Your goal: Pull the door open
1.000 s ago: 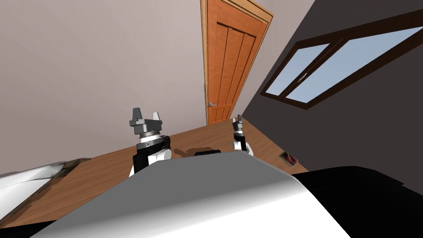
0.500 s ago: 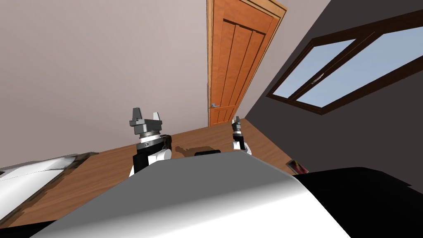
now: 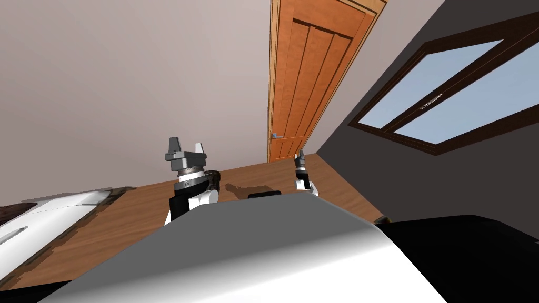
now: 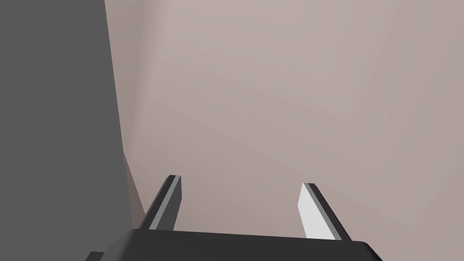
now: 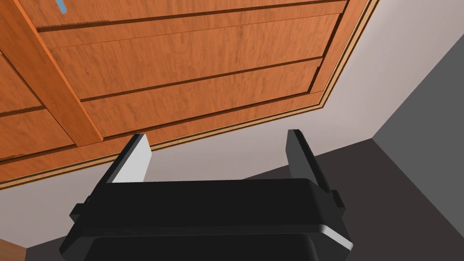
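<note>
Head view: the orange panelled wooden door point(image 3: 310, 79) stands shut in the far wall, with a small pale lever handle point(image 3: 275, 135) at its left edge. Right wrist view adds the door's panels at closer range. Your right gripper point(image 5: 217, 136) is wide open, empty and clear of the door. Your left gripper point(image 3: 186, 143) is raised left of the door, also wide open and empty.

Window point(image 3: 458, 113) in dark wall point(image 3: 473, 184); wooden floor point(image 3: 137, 208).

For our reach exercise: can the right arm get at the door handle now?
Probably not: nothing blocks the open right gripper, but the door handle sits well beyond it, across floor.
</note>
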Robot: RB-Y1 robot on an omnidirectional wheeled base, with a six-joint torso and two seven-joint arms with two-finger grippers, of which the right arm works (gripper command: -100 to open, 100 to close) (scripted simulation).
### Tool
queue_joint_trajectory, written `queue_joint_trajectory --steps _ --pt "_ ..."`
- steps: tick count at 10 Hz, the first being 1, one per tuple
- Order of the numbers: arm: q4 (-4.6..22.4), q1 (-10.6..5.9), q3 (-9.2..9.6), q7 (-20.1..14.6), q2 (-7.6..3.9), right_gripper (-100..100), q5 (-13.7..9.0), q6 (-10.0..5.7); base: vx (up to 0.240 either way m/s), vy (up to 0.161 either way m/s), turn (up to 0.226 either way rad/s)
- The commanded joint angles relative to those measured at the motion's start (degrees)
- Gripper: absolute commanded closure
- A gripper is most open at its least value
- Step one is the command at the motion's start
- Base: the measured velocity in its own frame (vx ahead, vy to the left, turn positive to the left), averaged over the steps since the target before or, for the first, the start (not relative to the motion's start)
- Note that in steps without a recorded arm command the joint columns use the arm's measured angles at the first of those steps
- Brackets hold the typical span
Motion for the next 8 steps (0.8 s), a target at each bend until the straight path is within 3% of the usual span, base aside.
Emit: queue_joint_trajectory --steps 1,8 --pt "2.7 -1.05 -0.06 0.2 -0.13 -100 -0.3 -0.51 0.108 -0.033 0.120" --pt "13.7 -5.46 -0.38 0.9 -0.78 -100 -1.8 -2.46 0.089 -0.040 0.118"
